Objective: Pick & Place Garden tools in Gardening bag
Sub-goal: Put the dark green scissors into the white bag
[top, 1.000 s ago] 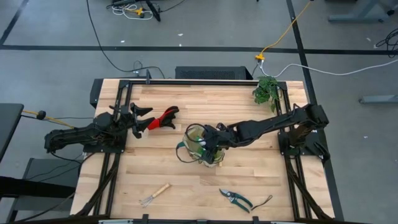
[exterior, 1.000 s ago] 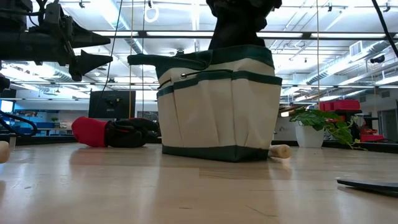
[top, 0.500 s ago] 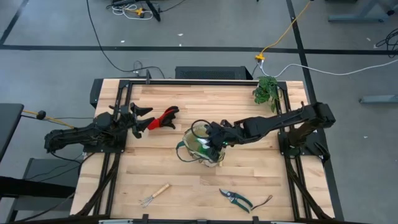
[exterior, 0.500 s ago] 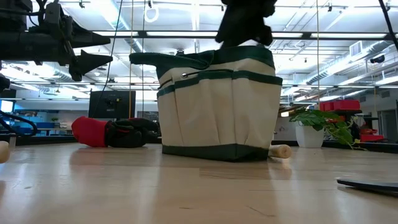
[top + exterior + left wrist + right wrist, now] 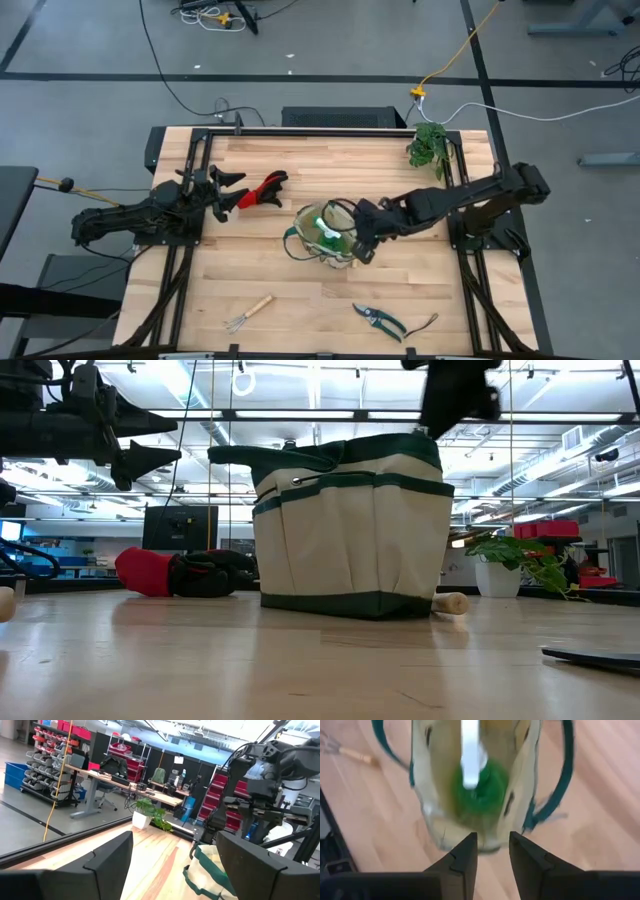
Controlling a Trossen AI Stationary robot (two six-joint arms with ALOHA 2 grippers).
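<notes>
Closest to me along the bottom of the overhead frame lie a wooden-handled rake [image 5: 247, 313] at lower left and the teal-handled shears [image 5: 381, 321] at lower centre-right, well apart from each other and from both arms. In the level view the shears show only as a dark edge at the far lower right [image 5: 593, 656].

In the middle of the table stands the canvas bag [image 5: 322, 234], upright, mouth open. The green bottle [image 5: 326, 236] with its white top sits inside it; from the right wrist camera it shows as a green blur [image 5: 481, 789] down in the bag [image 5: 440, 820], with a white streak above it. The right gripper [image 5: 364, 246] hangs just off the bag's right rim, above it, not touching the bottle; its fingers [image 5: 462, 857] stand a little apart with nothing between them, and the bottle lies beyond and below their tips. In the level view this gripper [image 5: 455, 400] sits at the top right of the bag [image 5: 350, 530]. A pale wooden handle end [image 5: 450, 602] pokes out at the bag's lower right corner.

Farther back, upper left of centre, the red-and-black glove [image 5: 260, 189] lies flat on the table. The left gripper [image 5: 222, 192] hovers just beside its red end, fingers [image 5: 107, 862] spread wide and empty.

At the far upper right corner sits a leafy plant [image 5: 428, 146].
</notes>
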